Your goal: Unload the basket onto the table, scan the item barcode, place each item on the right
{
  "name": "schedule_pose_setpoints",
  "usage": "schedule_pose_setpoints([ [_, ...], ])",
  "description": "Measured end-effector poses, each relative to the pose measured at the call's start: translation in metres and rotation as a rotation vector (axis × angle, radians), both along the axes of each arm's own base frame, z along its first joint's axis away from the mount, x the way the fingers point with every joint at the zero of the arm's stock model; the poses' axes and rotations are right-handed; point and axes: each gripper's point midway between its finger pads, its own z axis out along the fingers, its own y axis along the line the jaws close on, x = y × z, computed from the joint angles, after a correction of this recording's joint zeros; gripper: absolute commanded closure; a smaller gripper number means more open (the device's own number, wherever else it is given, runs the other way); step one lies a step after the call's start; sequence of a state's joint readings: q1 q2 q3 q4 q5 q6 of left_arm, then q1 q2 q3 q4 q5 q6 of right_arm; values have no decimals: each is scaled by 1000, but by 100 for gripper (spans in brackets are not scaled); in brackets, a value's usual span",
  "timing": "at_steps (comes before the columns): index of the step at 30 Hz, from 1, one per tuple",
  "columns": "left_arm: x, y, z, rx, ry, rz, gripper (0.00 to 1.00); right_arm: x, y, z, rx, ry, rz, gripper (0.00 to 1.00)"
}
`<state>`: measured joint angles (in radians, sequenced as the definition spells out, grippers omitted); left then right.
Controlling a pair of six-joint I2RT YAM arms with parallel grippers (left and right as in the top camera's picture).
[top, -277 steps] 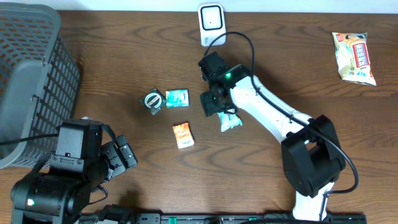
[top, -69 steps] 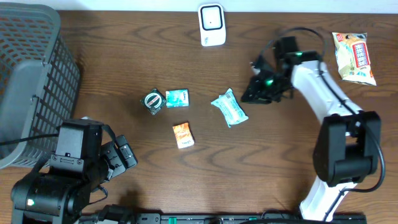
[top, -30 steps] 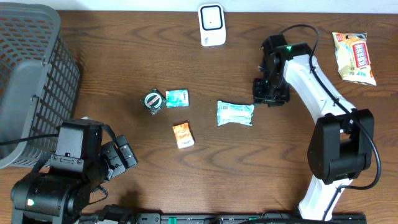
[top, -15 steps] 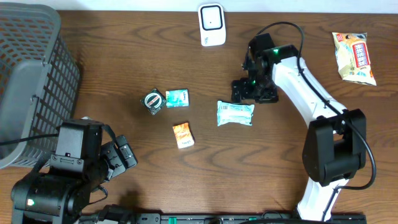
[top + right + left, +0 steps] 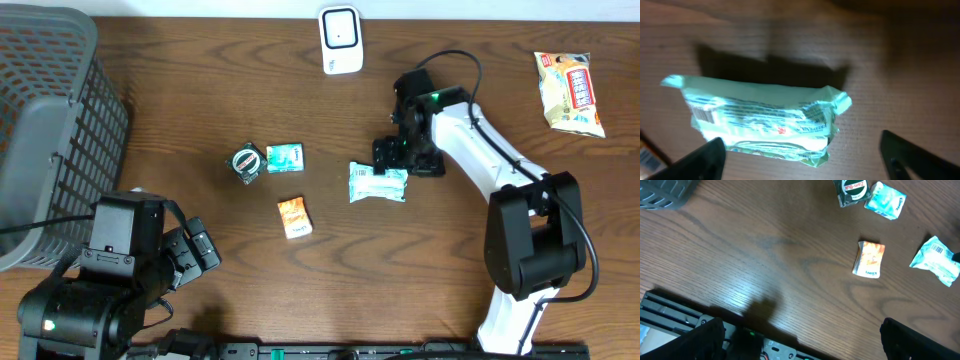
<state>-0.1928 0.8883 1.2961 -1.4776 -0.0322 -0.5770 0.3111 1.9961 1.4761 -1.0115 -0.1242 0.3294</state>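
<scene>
Bare worktop (image 5: 200,90) lies between the mint packet (image 5: 376,185) and the scanner (image 5: 340,40); passage there is open. Left of the packet stand three obstacles: round tin (image 5: 246,162), teal sachet (image 5: 285,157) and orange sachet (image 5: 294,217). The basket (image 5: 50,110) blocks the far left.

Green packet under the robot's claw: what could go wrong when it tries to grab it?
The open right gripper hangs over one end of the crinkly green packet, so it might pinch only loose wrapper and slip. The barcode sits near an end; if covered or creased, the scanner might not read it.
</scene>
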Motion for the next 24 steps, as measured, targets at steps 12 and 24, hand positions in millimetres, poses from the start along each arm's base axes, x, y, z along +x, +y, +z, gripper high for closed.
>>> schedule_pose_setpoints([
  [12,0,0,0,0,0,0,2,3,-4,-7,17,-12,-10,1],
  [24,0,0,0,0,0,0,2,7,-4,-26,327,-32,-31,22],
])
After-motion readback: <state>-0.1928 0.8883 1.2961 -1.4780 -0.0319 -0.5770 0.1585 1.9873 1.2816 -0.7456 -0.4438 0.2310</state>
